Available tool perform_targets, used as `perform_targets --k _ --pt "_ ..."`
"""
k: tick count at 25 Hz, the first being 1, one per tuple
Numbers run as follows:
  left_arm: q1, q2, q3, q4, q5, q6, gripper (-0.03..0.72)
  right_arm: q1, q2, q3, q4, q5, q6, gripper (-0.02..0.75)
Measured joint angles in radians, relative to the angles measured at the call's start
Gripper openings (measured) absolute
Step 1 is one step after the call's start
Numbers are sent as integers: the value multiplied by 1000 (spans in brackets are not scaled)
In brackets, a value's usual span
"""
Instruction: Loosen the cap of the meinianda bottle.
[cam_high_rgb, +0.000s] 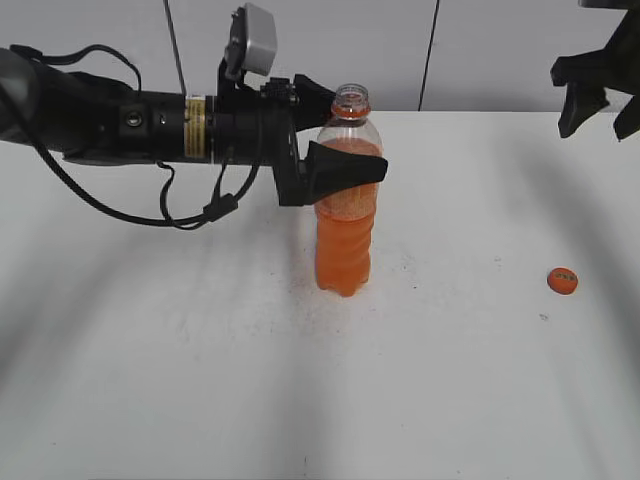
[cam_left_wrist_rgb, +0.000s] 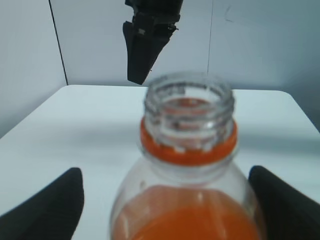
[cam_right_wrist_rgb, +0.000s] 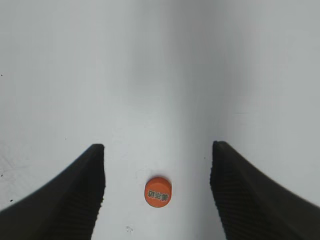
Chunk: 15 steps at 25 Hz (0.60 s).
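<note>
The meinianda bottle (cam_high_rgb: 345, 240) stands upright on the white table, with orange liquid, an orange neck ring and an open, uncapped mouth (cam_left_wrist_rgb: 189, 102). My left gripper (cam_high_rgb: 355, 135) is open with a finger on each side of the bottle's shoulder (cam_left_wrist_rgb: 165, 172). In the left wrist view there is a gap at the left finger, while the right finger sits at the bottle's edge. The orange cap (cam_high_rgb: 563, 280) lies on the table at the right, lettering up. My right gripper (cam_high_rgb: 600, 90) is open and empty, raised high above the cap (cam_right_wrist_rgb: 158, 191), which shows between its fingers (cam_right_wrist_rgb: 157, 147).
The white table (cam_high_rgb: 200, 380) runs back to a pale panelled wall (cam_high_rgb: 480, 50). The right gripper also shows at the top of the left wrist view (cam_left_wrist_rgb: 145, 45). Nothing else stands on the table.
</note>
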<state>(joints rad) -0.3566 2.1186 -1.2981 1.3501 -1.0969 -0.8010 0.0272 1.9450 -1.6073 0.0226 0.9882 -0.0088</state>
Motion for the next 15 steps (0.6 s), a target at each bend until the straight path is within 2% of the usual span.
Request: perform_targets --k 9,15 --pt "0 -132 0 14 -8 -82 593 0 0 -146 3 121 1 493" --pt "0 -251 0 21 -2 -206 593 0 0 -210 14 208 1 493"
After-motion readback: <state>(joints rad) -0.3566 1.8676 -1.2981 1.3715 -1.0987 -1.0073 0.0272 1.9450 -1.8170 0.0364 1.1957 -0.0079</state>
